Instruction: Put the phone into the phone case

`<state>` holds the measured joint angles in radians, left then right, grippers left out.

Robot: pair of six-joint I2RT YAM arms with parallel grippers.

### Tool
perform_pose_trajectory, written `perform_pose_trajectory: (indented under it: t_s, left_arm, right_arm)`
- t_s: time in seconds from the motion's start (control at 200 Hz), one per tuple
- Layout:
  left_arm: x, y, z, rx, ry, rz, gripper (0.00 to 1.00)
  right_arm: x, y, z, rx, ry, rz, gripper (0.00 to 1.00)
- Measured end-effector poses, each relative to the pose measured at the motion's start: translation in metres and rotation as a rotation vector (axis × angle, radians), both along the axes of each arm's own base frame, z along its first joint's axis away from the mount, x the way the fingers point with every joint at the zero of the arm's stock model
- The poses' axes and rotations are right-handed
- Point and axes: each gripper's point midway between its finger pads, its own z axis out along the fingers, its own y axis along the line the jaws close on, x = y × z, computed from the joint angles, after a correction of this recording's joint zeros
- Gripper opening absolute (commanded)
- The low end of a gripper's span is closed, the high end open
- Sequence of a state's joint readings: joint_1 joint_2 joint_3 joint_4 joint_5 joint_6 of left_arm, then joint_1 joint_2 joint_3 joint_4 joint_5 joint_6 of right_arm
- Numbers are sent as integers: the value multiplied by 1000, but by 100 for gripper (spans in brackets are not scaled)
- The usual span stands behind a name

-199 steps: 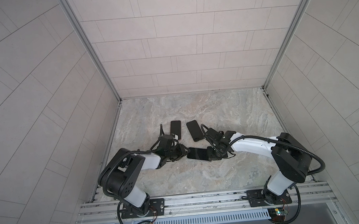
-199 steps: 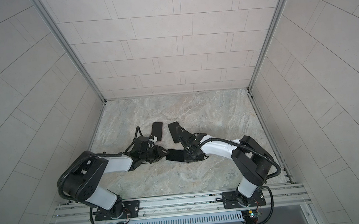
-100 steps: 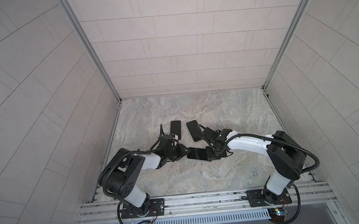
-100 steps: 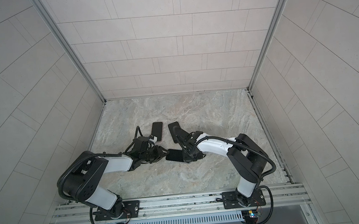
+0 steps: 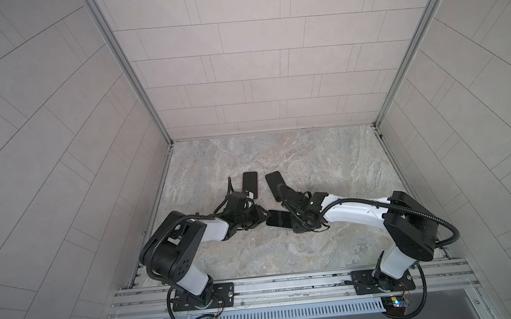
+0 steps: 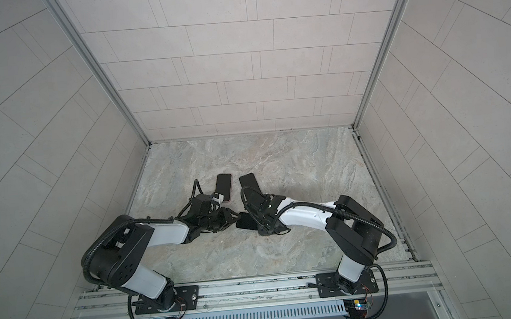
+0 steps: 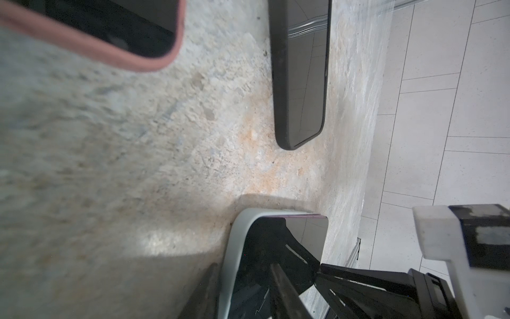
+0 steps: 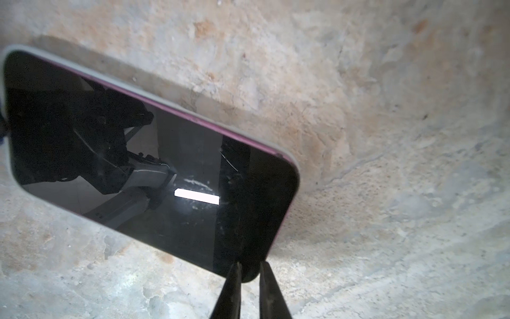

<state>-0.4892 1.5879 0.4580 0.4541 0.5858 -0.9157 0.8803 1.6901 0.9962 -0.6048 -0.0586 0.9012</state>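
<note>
Looking down at the middle there, where is the phone (image 8: 154,154)?

On the tabletop (image 5: 310,162), stretched between the two tools with its screen up. It sits inside the pale phone case (image 7: 234,243), and a thin purple edge shows just within the rim. How fully it is seated, I can't make out.

What about the left tool (image 5: 263,218)?

Clenched on the end of the phone case nearest to it. Its fingers (image 7: 358,281) take that end through its thickness, one against the back of the case and one on the glass.

And the right tool (image 8: 249,265)?

It's at the opposite end, over the corner closest to it. Its two dark tips stand a sliver apart, released and grasping nothing, and they meet the corner of the case right in front of them. The glass ahead of that tool mirrors an arm, and the long edge farthest from it throws a shadow on the tabletop.

Anything else lying about?

Two more, both flat and beyond the tools. The pink-rimmed handset (image 5: 249,182) lies just past the left tool's wrist. The dark handset (image 5: 273,180) lies past the right tool, its near end hidden under that tool's wrist and cable. They lie side by side without touching, apart from the phone in the middle.
</note>
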Motion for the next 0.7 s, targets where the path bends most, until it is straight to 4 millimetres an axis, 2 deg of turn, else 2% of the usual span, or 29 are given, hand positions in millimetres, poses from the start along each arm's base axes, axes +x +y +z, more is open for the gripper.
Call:
perform_pose_trajectory:
  t_s: [0.305,0.35,0.42,0.495,0.59,0.7]
  left_arm:
    - [0,0,0,1,-1,1,37]
    - [0,0,0,2,-2,2,37]
    - [0,0,0,1,-1,-1,37]
    - [0,0,0,1,-2,-1,37]
    - [0,0,0,1,-2,-1,37]
    - [0,0,0,1,-2,-1,37]
  right_arm:
    - [-1,-3,-4,3,31,-38,16]
    - [-4,8,-10,58,63,-36,16]
    - [4,41,-9,180,55,-10,16]
    - [11,66,-8,280,52,13,16]
    - [13,82,-6,359,59,33,16]
    - [11,92,-3,415,69,52,16]
